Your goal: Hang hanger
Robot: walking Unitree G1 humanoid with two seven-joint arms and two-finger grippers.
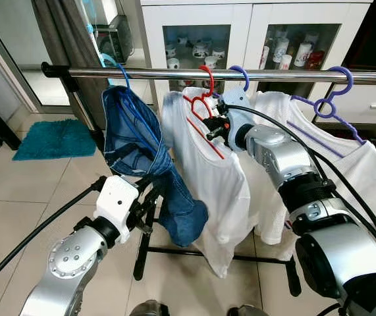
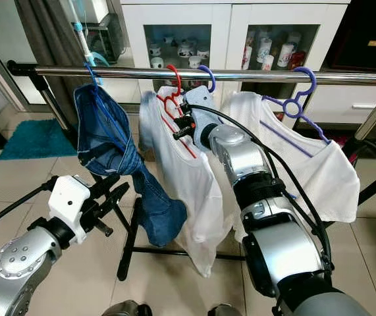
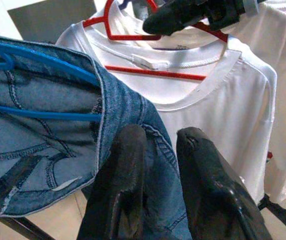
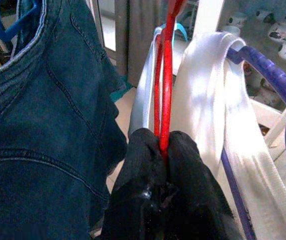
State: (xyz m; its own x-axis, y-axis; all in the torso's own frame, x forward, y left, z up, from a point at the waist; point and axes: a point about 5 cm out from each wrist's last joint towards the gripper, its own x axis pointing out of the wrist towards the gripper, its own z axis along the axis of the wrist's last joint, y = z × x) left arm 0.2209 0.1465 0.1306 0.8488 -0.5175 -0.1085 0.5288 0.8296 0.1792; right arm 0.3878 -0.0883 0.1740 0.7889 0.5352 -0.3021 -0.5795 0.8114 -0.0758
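The right gripper (image 4: 163, 145) is clamped on the red plastic hanger (image 1: 204, 105) carrying a white T-shirt (image 1: 207, 171); its hook sits over the chrome rail (image 1: 174, 73) above the fingers. Abrupt release may unseat it. The left gripper (image 3: 158, 145), fingers slightly apart, hovers beside the hanging blue denim jeans (image 1: 148, 151).

Beige tile floor (image 1: 16, 197) running under everything, daylight bouncing off it near left side. Teal shaggy rug (image 1: 54, 139) lying on tiles by glass door (image 1: 16, 52). Grey curtain (image 1: 66, 39) hanging beside it. White cabinet (image 1: 240, 16) standing at back, mugs (image 1: 292, 54) sitting behind its glass doors. Small appliance (image 1: 115, 37) sitting left of cabinet, too dim to identify.
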